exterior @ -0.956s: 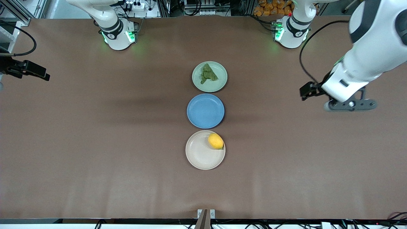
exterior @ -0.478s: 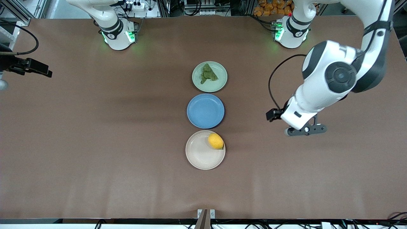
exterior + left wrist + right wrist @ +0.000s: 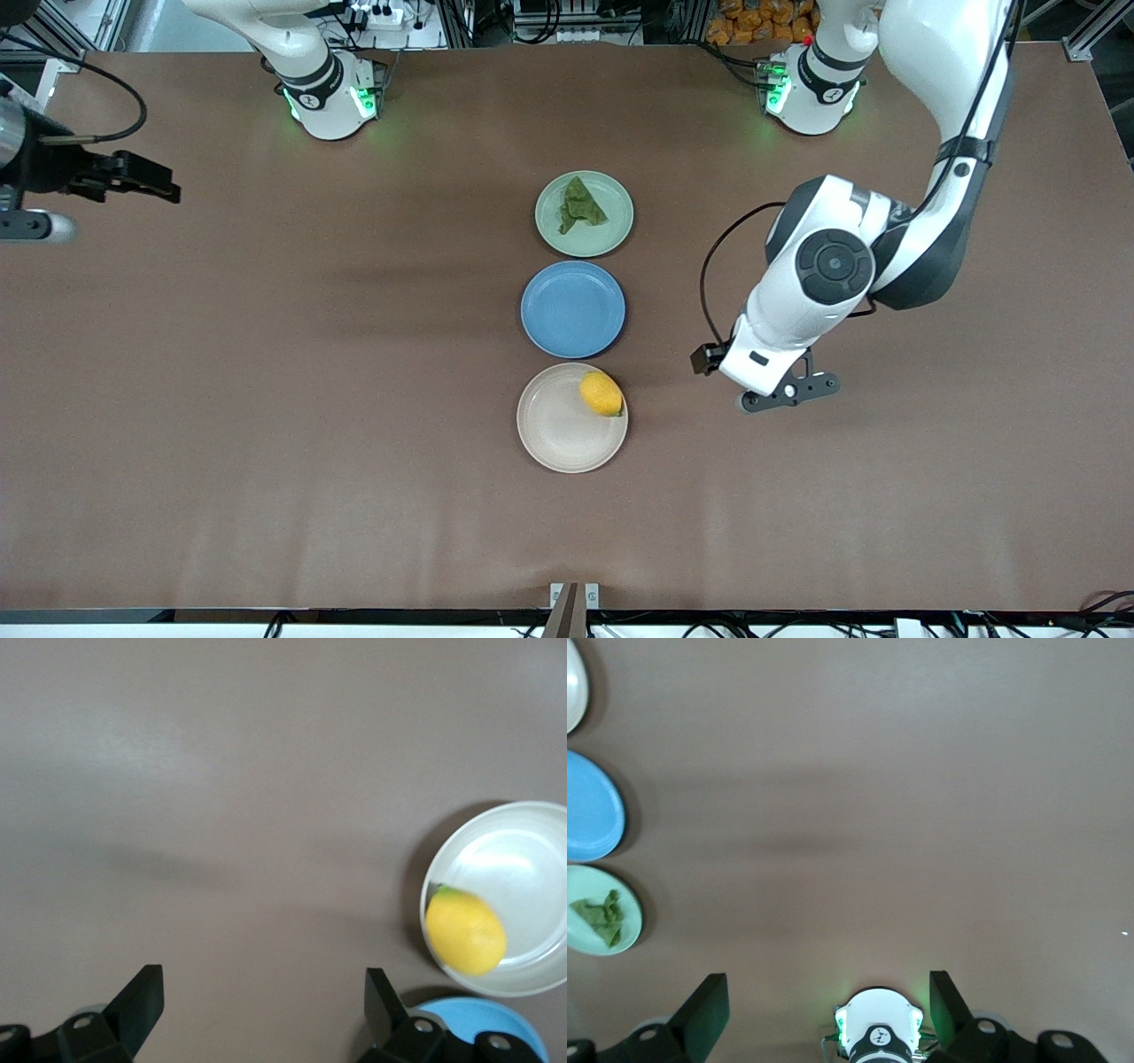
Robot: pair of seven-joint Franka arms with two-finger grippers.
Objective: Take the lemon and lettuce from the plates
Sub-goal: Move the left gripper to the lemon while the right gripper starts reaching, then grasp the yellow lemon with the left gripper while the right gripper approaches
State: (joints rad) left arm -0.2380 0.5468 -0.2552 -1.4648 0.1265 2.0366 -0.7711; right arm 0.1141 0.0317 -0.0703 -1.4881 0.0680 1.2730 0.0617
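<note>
Lemon point(image 3: 601, 393) sits at beige plate point(image 3: 558, 434) rim: firm, rounded, slippery, we judge; grip its short axis. Lettuce point(image 3: 580, 206) on green plate point(image 3: 616, 226): limp, pinch a fold. Left gripper point(image 3: 257, 1005) and right gripper point(image 3: 824, 1005) are spread over bare table point(image 3: 266, 399).

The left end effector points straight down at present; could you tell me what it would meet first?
Probably bare table: the open left end effector hangs beside the beige plate holding the lemon, not over it.

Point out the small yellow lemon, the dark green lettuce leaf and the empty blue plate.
small oval yellow lemon point(image 3: 601, 393): front view, middle of the fruit.
dark green wrinkly lettuce leaf point(image 3: 580, 206): front view, centre of the leaf.
round blue plate point(image 3: 572, 309): front view, bare middle of the plate.
</note>
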